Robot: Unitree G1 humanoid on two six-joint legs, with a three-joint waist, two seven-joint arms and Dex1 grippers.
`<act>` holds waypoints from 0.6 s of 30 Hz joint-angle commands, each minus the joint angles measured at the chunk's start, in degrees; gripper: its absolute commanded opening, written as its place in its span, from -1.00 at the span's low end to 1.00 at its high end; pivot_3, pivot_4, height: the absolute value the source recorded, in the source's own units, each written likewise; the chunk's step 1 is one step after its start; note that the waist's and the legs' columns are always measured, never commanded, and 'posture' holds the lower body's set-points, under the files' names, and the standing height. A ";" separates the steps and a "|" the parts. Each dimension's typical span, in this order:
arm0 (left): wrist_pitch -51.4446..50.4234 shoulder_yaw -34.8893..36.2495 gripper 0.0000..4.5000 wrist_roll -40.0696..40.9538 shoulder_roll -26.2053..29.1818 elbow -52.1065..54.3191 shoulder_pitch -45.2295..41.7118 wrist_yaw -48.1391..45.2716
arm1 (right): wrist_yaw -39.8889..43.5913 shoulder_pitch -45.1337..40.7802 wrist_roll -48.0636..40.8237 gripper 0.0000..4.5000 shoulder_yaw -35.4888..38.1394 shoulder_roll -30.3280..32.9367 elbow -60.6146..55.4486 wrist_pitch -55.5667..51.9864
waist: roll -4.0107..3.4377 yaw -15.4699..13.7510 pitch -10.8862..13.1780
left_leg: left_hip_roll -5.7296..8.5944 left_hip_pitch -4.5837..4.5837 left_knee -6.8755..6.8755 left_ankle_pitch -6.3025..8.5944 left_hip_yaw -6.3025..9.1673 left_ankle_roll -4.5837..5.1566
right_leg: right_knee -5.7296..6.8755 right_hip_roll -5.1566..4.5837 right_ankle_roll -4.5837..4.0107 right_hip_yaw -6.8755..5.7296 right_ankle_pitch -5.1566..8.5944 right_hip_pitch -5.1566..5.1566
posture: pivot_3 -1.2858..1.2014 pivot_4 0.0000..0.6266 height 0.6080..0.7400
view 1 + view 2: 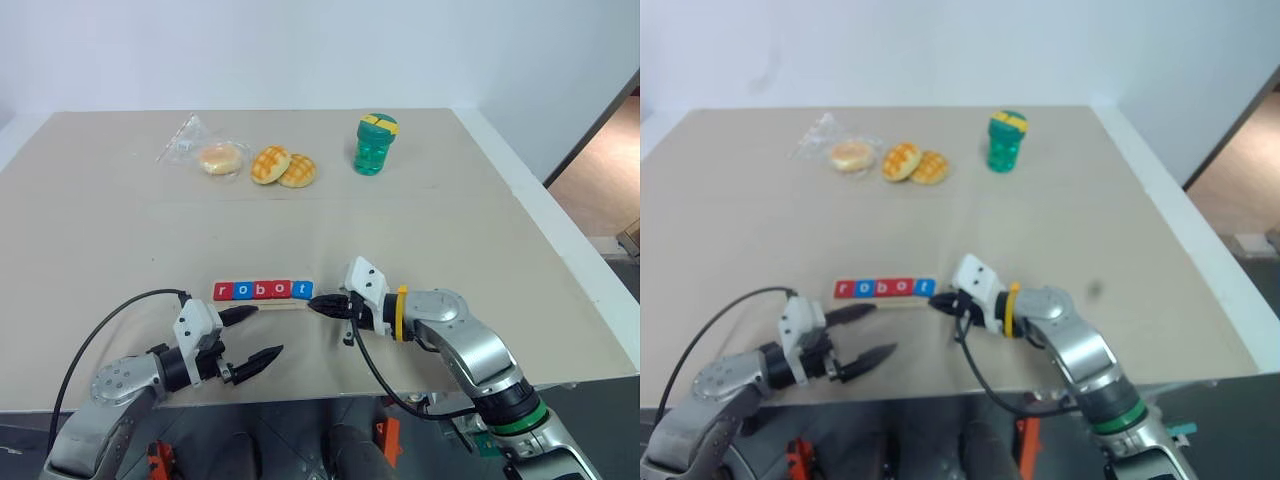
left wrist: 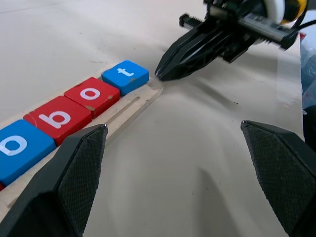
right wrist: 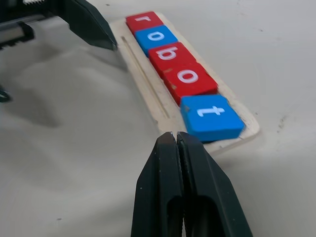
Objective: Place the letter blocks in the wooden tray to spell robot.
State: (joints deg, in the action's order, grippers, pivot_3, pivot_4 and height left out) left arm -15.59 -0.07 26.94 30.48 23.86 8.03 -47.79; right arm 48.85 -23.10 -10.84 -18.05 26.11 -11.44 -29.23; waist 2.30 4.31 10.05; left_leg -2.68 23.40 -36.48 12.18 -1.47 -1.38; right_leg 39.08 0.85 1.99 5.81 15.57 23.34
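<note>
Down at the near left of the table (image 1: 90, 250), the left gripper (image 1: 254, 334) hovers with its fingers (image 1: 238, 314) spread wide and nothing between them, one fingertip close beside the middle of the wooden tray (image 1: 262, 302). Next along, the tray lies flat across the near middle of the table, and the letter blocks (image 1: 262, 290) sit in it side by side, touching, reading r, o, b, o, t: red, blue, red, red, blue. Just past the tray's right end, beside the blue t block (image 3: 211, 116), the right gripper (image 1: 318, 303) has its fingers pressed together on nothing, the tip near the tray's end corner. Farther back on the table, well apart from the tray, lie a bagged bun (image 1: 218, 157), two yellow buns (image 1: 283, 167) touching each other, and, to their right, an upright green bottle (image 1: 374, 144).
</note>
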 commanded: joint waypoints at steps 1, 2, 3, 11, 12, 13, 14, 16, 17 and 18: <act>-0.01 0.58 1.00 0.45 0.51 2.27 0.12 0.23 | 0.10 -1.48 0.36 -0.98 -0.13 -0.66 0.00 1.92 | 0.00 0.00 0.00 | 0.00 0.00 0.00 0.00 0.00 0.00 | 0.00 0.00 0.00 0.00 0.00 0.00 | 0.03 -0.52 1.00; -0.01 0.59 1.00 0.39 0.53 2.28 0.15 0.31 | 0.13 -1.60 0.48 -0.98 -0.16 -0.76 0.35 2.17 | 0.00 0.00 0.00 | 0.00 0.01 0.00 0.00 0.01 0.00 | 0.00 0.00 0.00 0.00 0.01 0.00 | 0.03 -0.52 1.00; 0.00 0.58 1.00 0.27 0.54 2.26 0.16 0.43 | 0.16 -1.79 0.61 -0.98 -0.17 -0.89 0.83 2.49 | 0.00 0.00 0.00 | 0.00 0.01 0.00 0.00 0.02 0.00 | 0.00 -0.01 0.01 0.00 0.01 0.00 | 0.03 -0.52 1.00; 0.16 0.52 1.00 -0.34 0.71 2.38 0.60 0.85 | 0.51 -3.06 1.40 -0.98 -0.37 -1.81 2.56 3.85 | 0.00 0.01 0.00 | 0.00 0.00 0.00 0.00 0.01 0.00 | 0.00 -0.01 0.00 0.00 0.00 -0.01 | 0.03 -0.52 1.00; 0.12 0.55 1.00 -0.33 0.71 2.41 0.67 0.90 | 0.57 -3.30 1.56 -0.98 -0.43 -1.89 2.92 4.09 | 0.00 0.01 0.00 | 0.00 0.00 0.00 0.00 0.00 0.00 | 0.00 0.01 -0.01 0.00 -0.01 0.00 | 0.03 -0.52 1.00; 0.12 0.56 1.00 -0.36 0.73 2.43 0.68 0.92 | 0.61 -3.50 1.66 -0.98 -0.46 -1.98 3.21 4.26 | 0.00 -0.01 0.00 | 0.00 0.00 0.00 0.00 0.02 0.00 | 0.00 0.01 -0.01 -0.01 -0.01 -0.01 | 0.03 -0.52 1.00; 0.13 0.54 1.00 -0.37 0.73 2.42 0.70 0.94 | 0.66 -3.61 1.77 -0.98 -0.48 -2.04 3.41 4.45 | 0.00 -0.02 0.00 | 0.00 0.00 0.00 0.00 0.03 0.00 | 0.00 0.01 -0.01 -0.02 -0.01 -0.01 | 0.03 -0.52 1.00; 0.20 0.47 1.00 -0.42 0.74 2.36 0.67 1.04 | 0.79 -3.80 1.95 -0.98 -0.51 -2.17 3.68 4.72 | 0.00 -0.02 0.00 | 0.00 0.01 0.00 0.00 0.03 0.00 | 0.00 0.00 -0.01 -0.01 0.00 -0.01 | 0.03 -0.52 1.00; 0.24 0.44 1.00 -0.45 0.76 2.32 0.65 1.06 | 0.88 -3.90 2.05 -0.98 -0.53 -2.24 3.78 4.83 | 0.00 -0.02 0.00 | 0.00 0.01 0.00 0.00 0.02 0.00 | 0.00 0.00 -0.01 0.00 0.00 -0.01 | 0.03 -0.52 1.00; 0.27 0.41 1.00 -0.48 0.75 2.27 0.60 1.10 | 0.99 -4.03 2.13 -0.98 -0.51 -2.34 3.88 4.88 | 0.00 -0.03 0.00 | 0.00 0.01 0.00 0.00 0.02 0.00 | 0.00 -0.01 -0.01 0.01 0.00 -0.01 | 0.03 -0.52 1.00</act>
State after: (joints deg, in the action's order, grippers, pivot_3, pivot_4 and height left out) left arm -15.59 -0.07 26.43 30.62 24.19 8.51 -46.66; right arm 49.66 -25.76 -8.62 -18.60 24.05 -6.95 -25.58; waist 2.30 4.29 10.05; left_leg -2.68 23.42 -36.48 12.18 -1.45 -1.38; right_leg 39.08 0.84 1.97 5.81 15.56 23.34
